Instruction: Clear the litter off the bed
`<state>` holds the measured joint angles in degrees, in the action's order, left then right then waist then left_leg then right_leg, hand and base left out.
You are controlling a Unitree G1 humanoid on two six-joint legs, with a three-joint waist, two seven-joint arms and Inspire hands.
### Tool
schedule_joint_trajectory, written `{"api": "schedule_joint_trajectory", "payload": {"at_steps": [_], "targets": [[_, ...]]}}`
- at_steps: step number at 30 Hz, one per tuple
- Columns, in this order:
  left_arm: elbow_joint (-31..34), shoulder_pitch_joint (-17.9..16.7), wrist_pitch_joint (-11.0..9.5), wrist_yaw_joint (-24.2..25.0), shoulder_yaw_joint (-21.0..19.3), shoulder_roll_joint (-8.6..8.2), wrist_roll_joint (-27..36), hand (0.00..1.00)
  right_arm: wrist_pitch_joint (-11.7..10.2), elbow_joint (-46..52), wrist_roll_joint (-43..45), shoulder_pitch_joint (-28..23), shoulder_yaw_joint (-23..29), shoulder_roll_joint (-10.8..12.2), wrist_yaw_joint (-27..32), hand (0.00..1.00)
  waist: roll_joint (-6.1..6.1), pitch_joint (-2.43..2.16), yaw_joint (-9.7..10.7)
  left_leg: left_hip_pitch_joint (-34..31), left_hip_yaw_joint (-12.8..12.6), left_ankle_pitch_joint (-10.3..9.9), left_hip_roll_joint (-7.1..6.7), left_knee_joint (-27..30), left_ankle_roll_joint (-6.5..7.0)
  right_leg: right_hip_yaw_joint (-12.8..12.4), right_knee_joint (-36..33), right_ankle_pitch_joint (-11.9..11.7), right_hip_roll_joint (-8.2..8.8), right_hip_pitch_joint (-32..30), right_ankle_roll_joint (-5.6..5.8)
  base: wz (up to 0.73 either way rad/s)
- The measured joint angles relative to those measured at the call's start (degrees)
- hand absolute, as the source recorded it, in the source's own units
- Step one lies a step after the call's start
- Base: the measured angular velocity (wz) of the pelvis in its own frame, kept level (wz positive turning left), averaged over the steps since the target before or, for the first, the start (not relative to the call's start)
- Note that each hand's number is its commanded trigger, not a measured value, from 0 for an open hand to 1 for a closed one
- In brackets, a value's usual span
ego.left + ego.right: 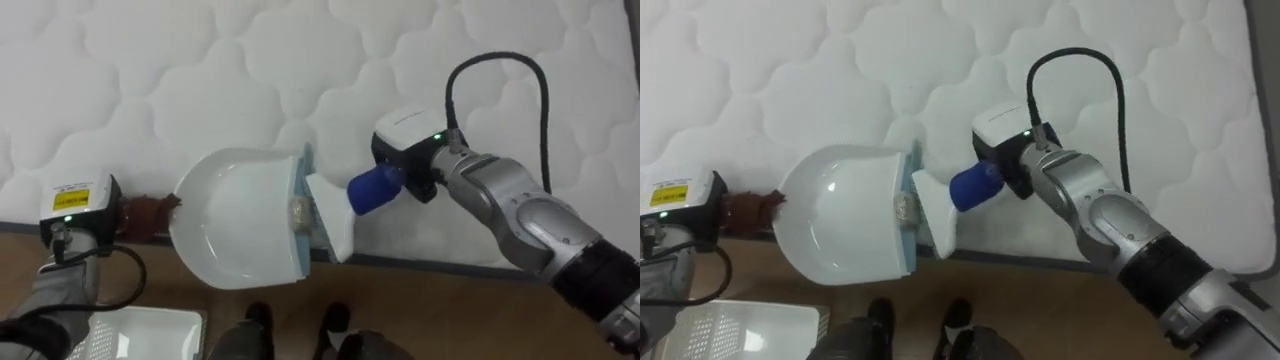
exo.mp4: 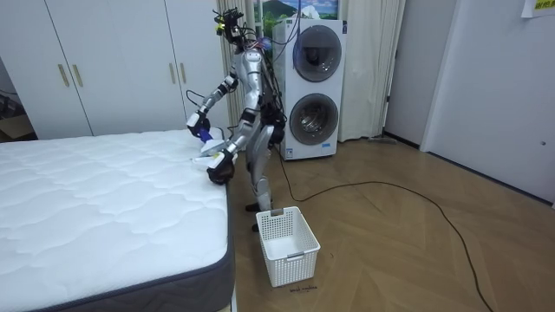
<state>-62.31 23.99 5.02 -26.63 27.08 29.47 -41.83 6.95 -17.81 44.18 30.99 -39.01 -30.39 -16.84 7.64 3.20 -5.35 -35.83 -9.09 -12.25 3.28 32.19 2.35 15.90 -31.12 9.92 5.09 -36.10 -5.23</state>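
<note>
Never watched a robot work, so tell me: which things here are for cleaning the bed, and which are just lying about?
For the job: mattress, white dustpan, blue-handled white tool in the right hand, left hand beside the pan, probably the white basket.
Just about: stacked washing machines, wardrobe doors, curtain.

White basket (image 2: 293,259) on the floor (image 2: 416,243) (stacked machines (image 2: 314,91), perhaps washers, behind)
</note>
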Motion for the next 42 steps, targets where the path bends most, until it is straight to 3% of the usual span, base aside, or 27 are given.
{"api": "schedule_joint_trajectory", "payload": {"at_steps": [2, 8, 17, 24, 29, 42], "targets": [[-0.5, -0.1, 0.0, -0.3, -0.2, -0.31, 0.0, 1.00, -0.2, -3.2, -3.6, -0.2, 0.8, 0.5, 0.6, 1.00, -0.07, 0.01, 0.2, 0.3, 0.0, 0.0, -0.12, -0.4, -0.04, -0.1, -0.3, 0.1, 0.07, 0.1, -0.06, 0.02], [-0.7, -1.4, -0.3, -0.4, -2.8, -1.08, -0.7, 1.00, -4.0, -12.4, -11.4, -0.6, 3.3, 0.7, 3.7, 1.00, -0.15, 0.04, 0.5, 0.6, 0.0, 0.2, -0.20, -0.8, -0.27, 0.0, -0.6, 0.5, 0.23, 0.4, -0.24, 0.01], [-0.1, -1.6, -0.9, -0.9, -5.4, -1.10, -1.3, 1.00, -7.7, -19.8, -20.3, -0.6, 10.5, -0.6, 9.6, 1.00, 0.70, 0.51, 2.0, -0.7, 0.4, 0.1, -0.63, 0.2, -0.19, 0.0, -1.8, 1.3, 0.93, -1.0, -0.14, 0.03], [-0.1, -1.6, -1.9, -2.0, -5.9, -1.03, -1.6, 1.00, -7.7, -22.7, -21.8, -0.6, 13.3, -1.4, 16.0, 1.00, 1.44, 0.73, 1.9, -0.8, 0.6, 0.0, -0.61, 0.9, -0.05, 0.1, -1.7, 1.2, 0.89, -0.8, -0.03, 0.00], [-0.1, -1.4, -2.6, -2.0, -6.7, -0.91, -3.0, 1.00, -7.9, -24.5, -23.7, -0.6, 13.4, -1.3, 17.5, 1.00, 1.86, 0.95, 1.8, -1.0, 0.6, -0.1, -0.48, 1.4, 0.12, 0.1, -1.8, 1.1, 0.88, -0.8, 0.09, 0.00], [-0.1, -1.6, -2.9, -4.2, -7.8, -0.82, -5.2, 1.00, -8.2, -20.6, -24.0, -0.6, 16.1, -1.4, 20.2, 1.00, 2.81, 0.88, 1.7, -1.5, 0.5, -0.5, -0.03, 2.4, 0.38, 0.5, -2.3, 1.0, 0.80, -0.8, 0.03, 0.00]]}}
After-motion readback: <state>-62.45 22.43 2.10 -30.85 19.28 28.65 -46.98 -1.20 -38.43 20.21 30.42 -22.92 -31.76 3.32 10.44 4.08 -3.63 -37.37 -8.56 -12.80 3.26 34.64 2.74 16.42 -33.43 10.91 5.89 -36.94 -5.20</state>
